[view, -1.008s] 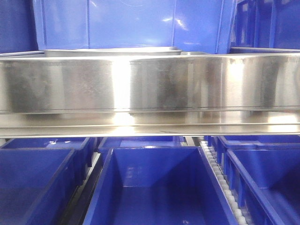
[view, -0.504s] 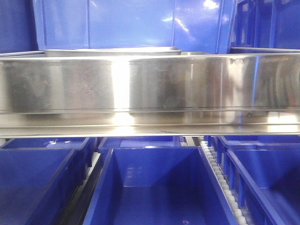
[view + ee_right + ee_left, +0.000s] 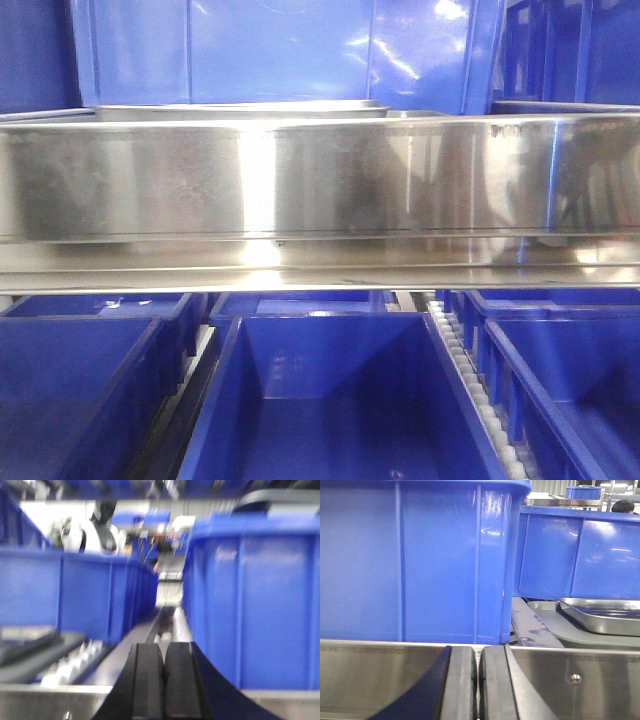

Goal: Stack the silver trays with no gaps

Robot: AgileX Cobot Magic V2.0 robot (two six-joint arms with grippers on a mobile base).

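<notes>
Your landmark is the broad steel rail (image 3: 320, 190), a long band of brushed, mirror-bright metal that crosses the whole front view, with a flat lip along its lower edge and smeared reflections on its face. Below the rail you have open blue plastic bins (image 3: 335, 400), smooth-walled and rectangular, three side by side, with a strip of white rollers (image 3: 470, 390) running between the middle and right ones. Above and behind the rail stand tall blue bins (image 3: 280, 50) with moulded vertical ribs, and just over the rail's top edge you can see the thin flat rim of a silver tray (image 3: 240, 108) (only the rim shows from here). In the left wrist view the left gripper (image 3: 478, 682) sits at the rail's near edge, its two black rubbery fingers (image 3: 460, 680) pressed together with no more than a hairline seam between them and nothing held; a small screw (image 3: 576, 678) sits in the rail just to their right. Beyond the rail, right of a big ribbed blue bin (image 3: 420, 560), a silver tray (image 3: 605, 615) lies on a grey flat surface (image 3: 560, 630), shallow, polished, with an out-turned rim and a rounded corner; you cannot tell whether another tray is nested under it. In the right wrist view, which is blurred, the right gripper (image 3: 163, 680) is likewise closed, black pads meeting, empty, above the rail's steel edge (image 3: 50, 702), between blue bin walls (image 3: 260, 605).
</notes>
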